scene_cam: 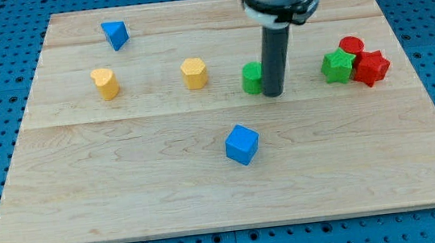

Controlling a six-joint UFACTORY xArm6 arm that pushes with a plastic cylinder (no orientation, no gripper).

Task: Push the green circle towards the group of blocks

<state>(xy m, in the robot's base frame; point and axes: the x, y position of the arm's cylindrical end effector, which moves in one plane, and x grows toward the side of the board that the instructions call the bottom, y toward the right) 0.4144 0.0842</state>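
The green circle (252,77) sits just above the board's middle, partly hidden behind my rod. My tip (274,94) rests on the board against the circle's right side. The group of blocks lies at the view's right: a green star (339,66), a red circle (350,46) behind it, and a red star (371,67) touching both. The group is about a hand's width to the right of my tip.
A yellow block (194,73) stands left of the green circle, and another yellow block (105,82) farther left. A blue triangle (115,34) is at the top left. A blue cube (242,144) lies below the middle. The wooden board (87,192) lies on a blue pegboard.
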